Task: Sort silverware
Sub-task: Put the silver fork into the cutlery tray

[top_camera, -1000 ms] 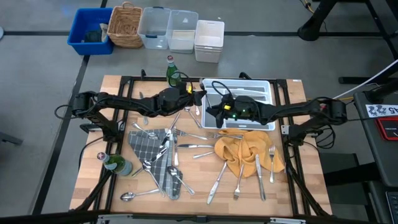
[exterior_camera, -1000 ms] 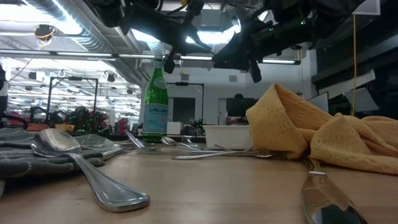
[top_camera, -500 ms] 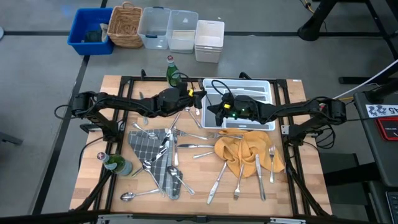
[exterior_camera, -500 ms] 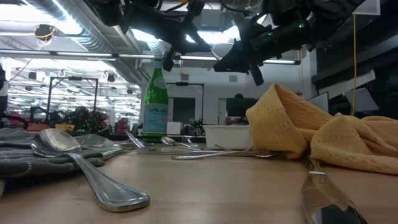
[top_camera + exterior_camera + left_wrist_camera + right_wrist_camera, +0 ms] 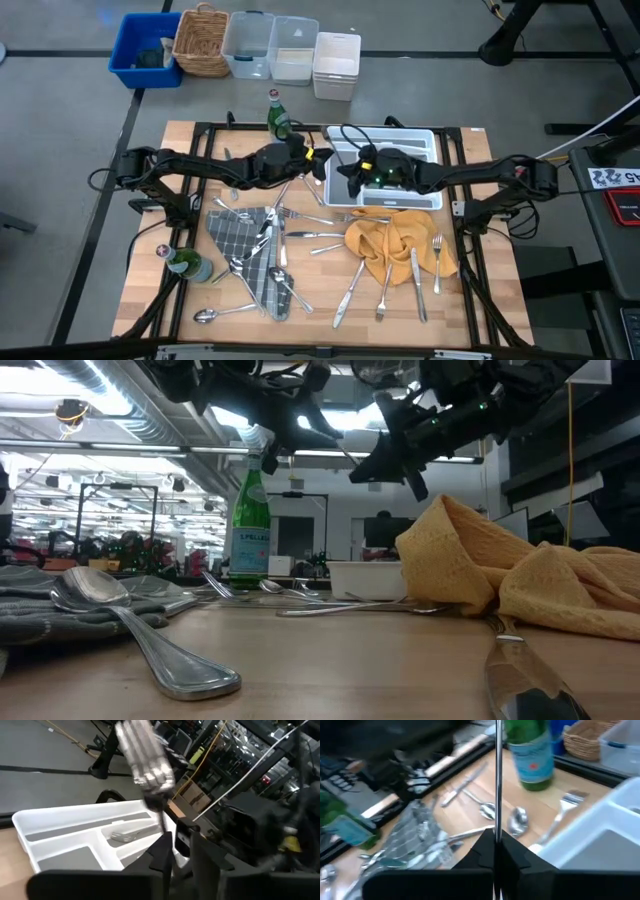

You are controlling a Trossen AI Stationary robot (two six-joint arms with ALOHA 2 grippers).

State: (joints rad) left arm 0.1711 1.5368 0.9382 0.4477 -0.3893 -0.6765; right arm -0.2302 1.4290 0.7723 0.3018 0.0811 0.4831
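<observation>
I see the white tray [image 5: 420, 148] at twelve o'clock and most silverware [image 5: 300, 235] scattered mid-table. Both grippers meet at its left edge. The left gripper [image 5: 180, 851] has let go of a fork [image 5: 145, 757]; the right gripper [image 5: 496, 845] clamps a thin metal stem [image 5: 498, 775], part of that same fork. These pieces are stiff, light and slick: grip mid-handle. Only the left wrist view shows a piece already in the tray.

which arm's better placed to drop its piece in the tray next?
Right, likely. The left gripper is empty and opening, with the tray compartments straight ahead. The right gripper pinches the fork, though it faces the bottle.
</observation>
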